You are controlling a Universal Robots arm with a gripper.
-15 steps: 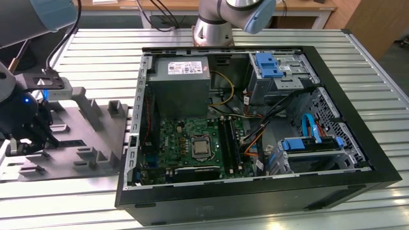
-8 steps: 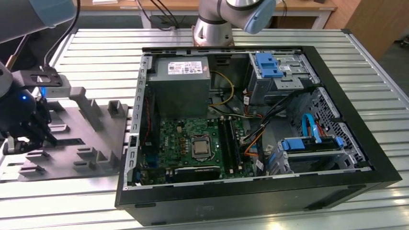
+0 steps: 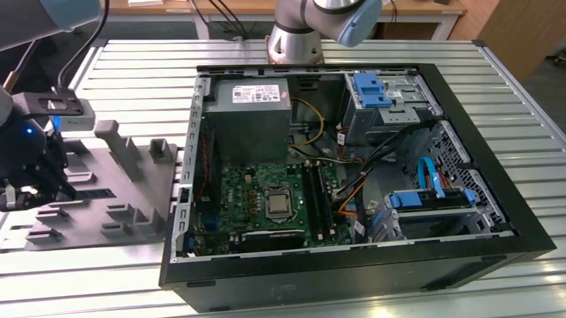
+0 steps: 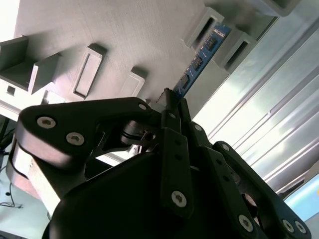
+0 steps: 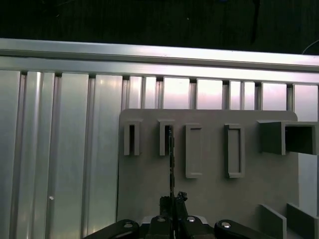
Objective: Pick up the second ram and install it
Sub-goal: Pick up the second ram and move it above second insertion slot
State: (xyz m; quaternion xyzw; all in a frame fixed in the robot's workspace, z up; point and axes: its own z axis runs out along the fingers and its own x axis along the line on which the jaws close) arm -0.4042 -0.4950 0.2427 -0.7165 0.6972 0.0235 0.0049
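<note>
second wrist view: the black two-fingered tool was closed, its fingertips pinched onto the near end of the second ram, a thin, long, narrow memory stick with a blue-green face carrying a row of dark square chips. the stick stood on edge over the grey plastic fixture plate, and its far end lay between two raised slotted blocks of that plate.

first wrist view: the second ram appeared edge-on as a fine dark line that ran from the tool to one of the slotted blocks. the plate rested on the ribbed aluminium bench.

exterior view: the tool hung over the fixture plate at the exterior view's left, well apart from the open black computer case on the bench. a green motherboard lay inside the case.
</note>
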